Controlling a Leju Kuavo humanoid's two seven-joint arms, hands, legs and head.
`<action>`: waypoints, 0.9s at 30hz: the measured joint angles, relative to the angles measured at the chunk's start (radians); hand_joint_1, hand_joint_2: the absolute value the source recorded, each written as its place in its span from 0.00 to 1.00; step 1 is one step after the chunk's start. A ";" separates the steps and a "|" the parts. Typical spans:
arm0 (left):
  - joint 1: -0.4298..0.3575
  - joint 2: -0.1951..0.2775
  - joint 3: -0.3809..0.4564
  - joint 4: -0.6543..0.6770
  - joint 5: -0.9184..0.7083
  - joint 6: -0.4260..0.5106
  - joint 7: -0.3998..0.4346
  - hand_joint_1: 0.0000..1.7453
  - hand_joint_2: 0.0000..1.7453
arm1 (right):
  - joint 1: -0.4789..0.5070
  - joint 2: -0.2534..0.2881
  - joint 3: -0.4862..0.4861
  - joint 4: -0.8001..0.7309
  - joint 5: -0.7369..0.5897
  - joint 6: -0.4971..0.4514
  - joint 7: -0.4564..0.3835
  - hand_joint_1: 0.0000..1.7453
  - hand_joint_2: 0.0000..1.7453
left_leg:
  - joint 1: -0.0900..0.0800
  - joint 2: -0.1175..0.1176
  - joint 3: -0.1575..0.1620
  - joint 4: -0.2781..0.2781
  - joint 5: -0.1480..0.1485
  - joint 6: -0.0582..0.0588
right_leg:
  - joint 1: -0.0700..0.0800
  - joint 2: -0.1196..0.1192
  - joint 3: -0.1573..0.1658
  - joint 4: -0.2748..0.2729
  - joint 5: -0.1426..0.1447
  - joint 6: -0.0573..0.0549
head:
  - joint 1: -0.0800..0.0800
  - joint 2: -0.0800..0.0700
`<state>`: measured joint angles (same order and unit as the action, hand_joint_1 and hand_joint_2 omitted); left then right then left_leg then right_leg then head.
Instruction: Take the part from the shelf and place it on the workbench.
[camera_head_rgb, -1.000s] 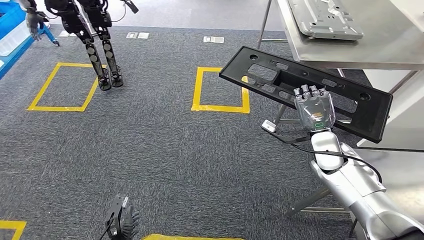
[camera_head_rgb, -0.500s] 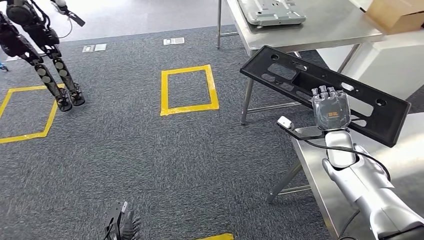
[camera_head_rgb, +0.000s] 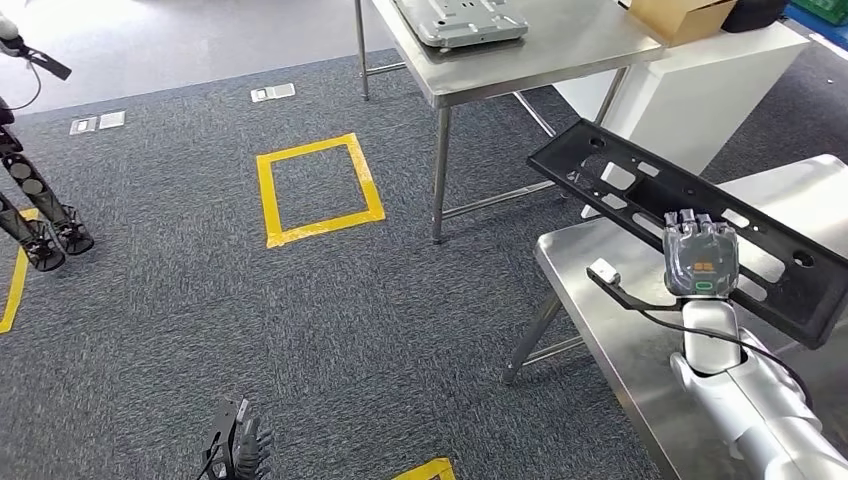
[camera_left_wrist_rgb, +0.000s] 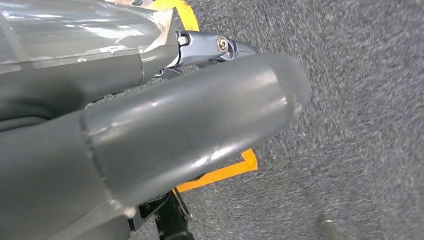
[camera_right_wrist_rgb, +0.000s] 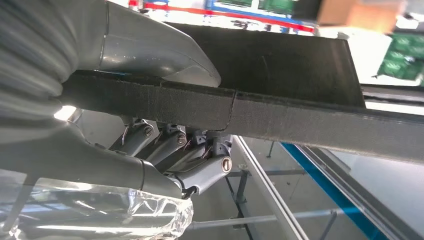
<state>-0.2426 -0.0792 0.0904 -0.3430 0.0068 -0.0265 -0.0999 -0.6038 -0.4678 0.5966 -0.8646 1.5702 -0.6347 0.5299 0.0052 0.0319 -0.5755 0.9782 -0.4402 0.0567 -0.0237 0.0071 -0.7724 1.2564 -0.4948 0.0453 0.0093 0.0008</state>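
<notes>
Your right hand (camera_head_rgb: 701, 262) grips the long black part (camera_head_rgb: 690, 225) by its near edge, thumb on one side and fingers (camera_right_wrist_rgb: 197, 150) on the other. You hold the part up in the air, tilted, over the shiny workbench (camera_head_rgb: 600, 300). Your left hand (camera_head_rgb: 240, 452) hangs low over the grey carpet (camera_head_rgb: 300, 320), and you cannot tell if it is open or closed.

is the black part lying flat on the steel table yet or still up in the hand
Still up in the hand. The right hand grips the long black part, held tilted above the near steel table, with nothing of it resting on the top.
</notes>
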 joint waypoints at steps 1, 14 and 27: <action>0.000 0.000 0.000 0.000 0.000 0.000 0.000 0.00 0.00 | 0.009 -0.004 -0.003 -0.005 0.000 0.000 0.001 1.00 1.00 | 0.001 0.013 0.000 0.002 -0.003 -0.004 | -0.005 -0.012 0.031 -0.059 0.022 0.011 | 0.001 0.000; 0.000 0.001 0.000 0.000 0.000 0.001 0.000 0.00 0.00 | 0.034 -0.018 -0.026 -0.039 0.001 -0.001 0.004 1.00 1.00 | 0.007 -0.033 -0.134 0.327 -0.182 -0.047 | 0.003 0.032 0.145 -0.257 0.089 -0.031 | -0.007 0.000; -0.004 0.011 0.001 0.000 0.011 0.010 0.000 0.00 0.00 | 0.093 -0.068 -0.042 -0.153 0.001 -0.001 0.031 1.00 1.00 | -0.003 -0.029 0.008 0.003 -0.008 0.008 | 0.011 0.022 0.053 -0.109 0.027 -0.010 | 0.001 0.000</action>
<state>-0.2464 -0.0679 0.0913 -0.3429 0.0180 -0.0169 -0.0997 -0.5111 -0.5357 0.5543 -1.0179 1.5709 -0.6361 0.5614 0.0024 0.0033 -0.5672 0.9816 -0.4480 0.0647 -0.0129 0.0291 -0.7195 1.1473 -0.4675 0.0353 0.0099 0.0008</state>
